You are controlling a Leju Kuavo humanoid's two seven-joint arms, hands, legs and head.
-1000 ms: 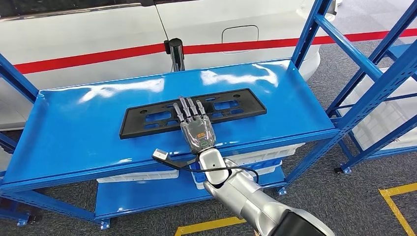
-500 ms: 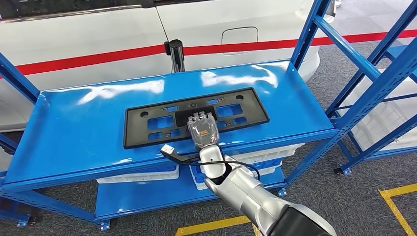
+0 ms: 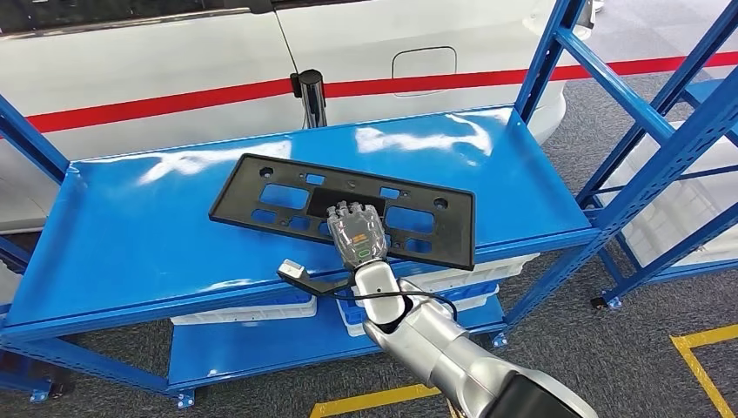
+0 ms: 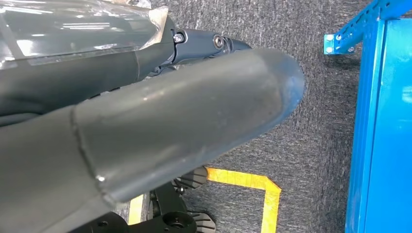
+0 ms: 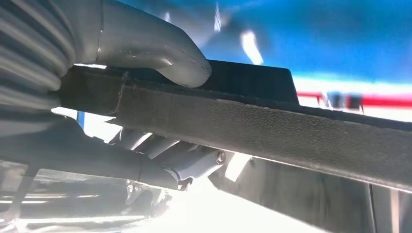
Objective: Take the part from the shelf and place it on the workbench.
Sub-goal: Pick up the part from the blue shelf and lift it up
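Observation:
A flat black plate point(image 3: 287, 193) with several cut-outs is held askew just above the top blue shelf point(image 3: 130, 235), its near right corner hanging past the front edge. My right hand point(image 3: 358, 233) grips the plate's near long edge at mid-length. In the right wrist view the grey thumb point(image 5: 145, 43) presses on one face of the plate point(image 5: 291, 131) and the fingers point(image 5: 160, 165) curl under the other. My left hand point(image 4: 170, 116) hangs over the carpet beside the rack, thumb straight, holding nothing.
A white car behind a red barrier belt stands close behind the shelf. A black post point(image 3: 311, 96) rises at the back edge. Blue uprights point(image 3: 544, 61) flank the shelf and another rack point(image 3: 679, 131) stands right. White bins point(image 3: 244, 309) sit below. Yellow tape point(image 3: 705, 340) marks the floor.
My right hand went from lying flat on the plate to gripping its near edge. The plate has moved toward the front edge and turned clockwise, its right end now overhanging.

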